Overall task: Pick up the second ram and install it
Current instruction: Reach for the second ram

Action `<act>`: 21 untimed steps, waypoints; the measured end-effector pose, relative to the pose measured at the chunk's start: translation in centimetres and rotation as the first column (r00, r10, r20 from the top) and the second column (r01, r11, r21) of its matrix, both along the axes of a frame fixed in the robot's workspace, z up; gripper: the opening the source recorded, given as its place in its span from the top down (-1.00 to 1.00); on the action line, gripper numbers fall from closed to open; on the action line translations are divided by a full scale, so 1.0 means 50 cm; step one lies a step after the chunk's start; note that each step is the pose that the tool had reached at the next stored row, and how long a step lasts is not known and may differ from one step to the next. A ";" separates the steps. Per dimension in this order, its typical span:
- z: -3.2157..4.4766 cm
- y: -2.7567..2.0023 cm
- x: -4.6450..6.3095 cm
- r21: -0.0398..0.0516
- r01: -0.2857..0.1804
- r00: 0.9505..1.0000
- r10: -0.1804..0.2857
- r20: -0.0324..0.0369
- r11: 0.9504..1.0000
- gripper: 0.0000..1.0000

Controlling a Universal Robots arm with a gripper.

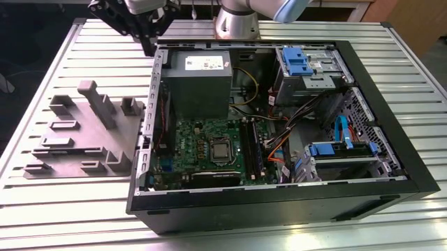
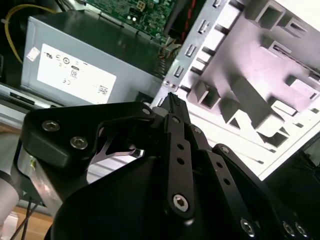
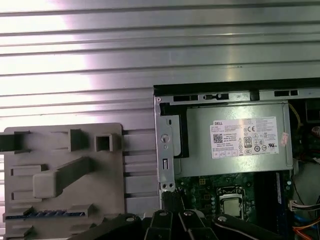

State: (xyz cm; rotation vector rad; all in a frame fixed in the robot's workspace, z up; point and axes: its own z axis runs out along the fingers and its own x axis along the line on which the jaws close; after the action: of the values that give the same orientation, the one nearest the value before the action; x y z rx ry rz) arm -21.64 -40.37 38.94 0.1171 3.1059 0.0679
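The gripper (image 1: 148, 48) hangs above the computer case (image 1: 279, 203) corner, its fingers (image 2: 175, 116) pressed together and holding nothing. The second ram (image 3: 45, 214) appears to sit untouched in the grey fixture (image 3: 102, 200) on the desk (image 1: 70, 214). 2 steps remain: pickup and install.

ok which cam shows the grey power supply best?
First wrist view: the power supply shows its labelled face whole, square-on. Exterior view shows it at an angle inside the case. Second wrist view shows it obliquely, beyond the gripper.
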 end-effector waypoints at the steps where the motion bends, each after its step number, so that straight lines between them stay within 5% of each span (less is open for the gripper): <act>1: 0.000 -0.0007 -0.004 0.000 0.000 1.000 0.000 0.000 1.000 0.80; 13: -0.009 -0.0136 -0.050 0.000 0.000 1.000 0.000 0.000 1.000 0.80; 21: -0.016 -0.0305 -0.074 0.000 0.000 1.000 0.000 0.000 1.000 0.80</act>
State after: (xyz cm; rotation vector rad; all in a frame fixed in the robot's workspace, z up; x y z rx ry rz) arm -25.36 -41.89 38.15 0.1169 3.1060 0.0679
